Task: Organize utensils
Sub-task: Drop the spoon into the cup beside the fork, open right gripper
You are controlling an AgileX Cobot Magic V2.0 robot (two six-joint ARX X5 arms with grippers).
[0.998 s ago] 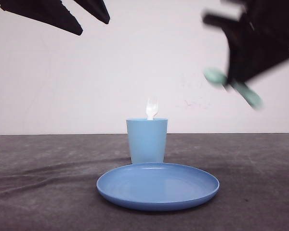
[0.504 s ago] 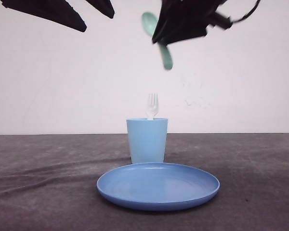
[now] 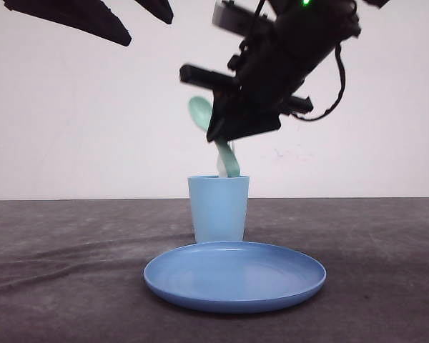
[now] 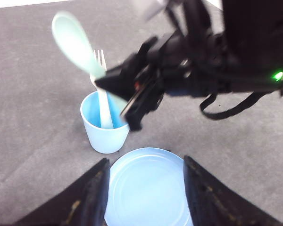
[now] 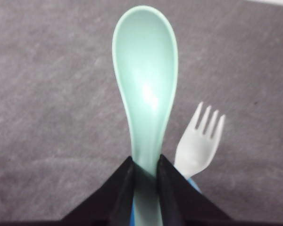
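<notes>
While my right hand (image 3: 225, 139) hangs above the light blue cup (image 3: 218, 209), I see it clamped on the handle of the mint-green spoon (image 5: 146, 89), bowl up and tilted, the handle's lower end at the cup's rim. A white fork (image 4: 102, 89) stands in the cup, tines up. In front of the cup, a round blue plate (image 3: 234, 276) sits on the dark tabletop (image 3: 57, 271). My left hand (image 4: 144, 188) hovers high with fingers spread, holding nothing.
</notes>
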